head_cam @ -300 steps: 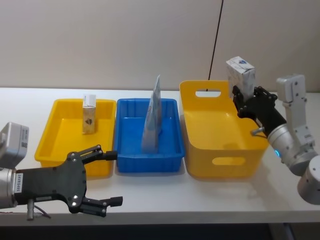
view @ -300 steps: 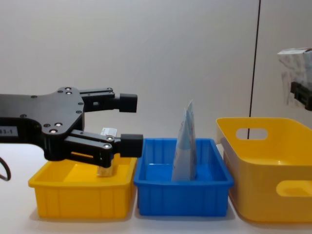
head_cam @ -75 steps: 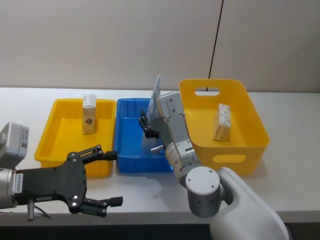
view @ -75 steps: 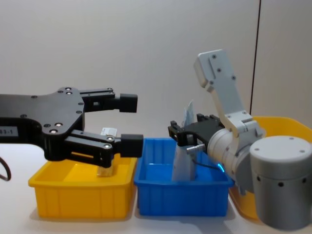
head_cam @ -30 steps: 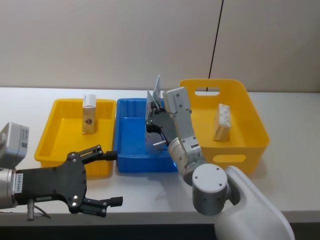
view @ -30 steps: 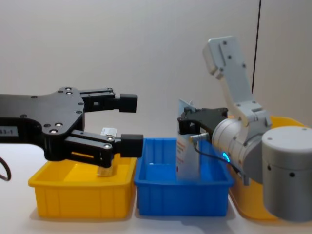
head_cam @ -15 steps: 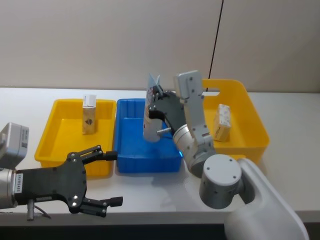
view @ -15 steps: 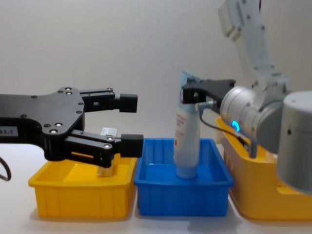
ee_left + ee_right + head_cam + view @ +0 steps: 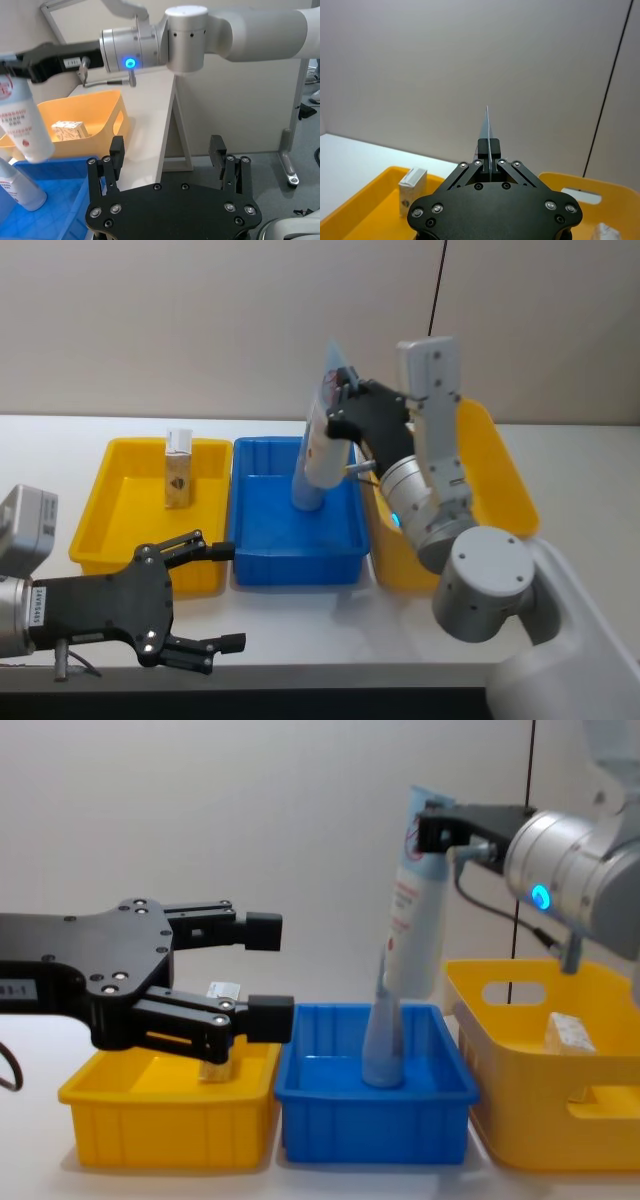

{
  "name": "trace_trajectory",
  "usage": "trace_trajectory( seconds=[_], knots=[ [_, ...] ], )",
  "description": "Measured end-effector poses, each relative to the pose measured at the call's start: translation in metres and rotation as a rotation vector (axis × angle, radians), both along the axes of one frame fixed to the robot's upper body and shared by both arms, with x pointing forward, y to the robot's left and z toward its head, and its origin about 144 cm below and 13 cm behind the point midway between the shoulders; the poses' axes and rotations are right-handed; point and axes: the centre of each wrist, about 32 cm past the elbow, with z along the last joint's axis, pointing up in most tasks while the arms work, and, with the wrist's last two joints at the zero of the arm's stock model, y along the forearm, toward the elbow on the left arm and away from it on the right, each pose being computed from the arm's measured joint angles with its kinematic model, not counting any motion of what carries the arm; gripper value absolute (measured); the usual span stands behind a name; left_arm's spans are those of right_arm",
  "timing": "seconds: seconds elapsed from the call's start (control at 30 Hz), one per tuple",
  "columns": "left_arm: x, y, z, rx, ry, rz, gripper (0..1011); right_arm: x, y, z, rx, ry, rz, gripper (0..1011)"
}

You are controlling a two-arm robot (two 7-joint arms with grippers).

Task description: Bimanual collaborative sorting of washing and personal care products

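My right gripper [image 9: 345, 403] is shut on the crimped top of a white red-lettered tube [image 9: 322, 450], which hangs cap-down above the blue tray [image 9: 262, 540]. From the chest the tube [image 9: 410, 925] hangs from that gripper [image 9: 432, 828], its cap just over the tray's far rim. A pale blue tapering tube [image 9: 381, 1040] stands in the blue tray [image 9: 330, 1115]. One cream-grey carton [image 9: 179, 468] stands in the left yellow tray [image 9: 110, 510]. Another carton [image 9: 568, 1032] lies in the yellow basket [image 9: 520, 1110]. Low at the near left, my left gripper [image 9: 218, 595] is open and holds nothing.
The three containers stand in a row on the white table [image 9: 560, 620], with a wall close behind. The left gripper [image 9: 265, 970] looms large in front of the left yellow tray [image 9: 160, 1125]. A dark cable [image 9: 432, 315] runs down the wall.
My right gripper has lifted the white red-lettered tube up out of the blue tray and carried it rightward. The pale blue tube stays in the tray. The left arm has not moved.
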Motion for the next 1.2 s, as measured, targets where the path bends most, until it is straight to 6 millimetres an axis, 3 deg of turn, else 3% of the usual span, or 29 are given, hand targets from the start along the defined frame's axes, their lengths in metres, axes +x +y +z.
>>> trace_trajectory(
  seconds=[0.53,1.2],
  knots=[
    [0.0,0.0,0.0,0.0,0.0,0.0,1001,0.004,-0.035,0.019,-0.005,-0.055,-0.117,0],
    [0.0,0.0,0.0,0.0,0.0,0.0,1001,0.028,-0.056,-0.01,-0.107,-0.012,-0.248,0]
  ],
)
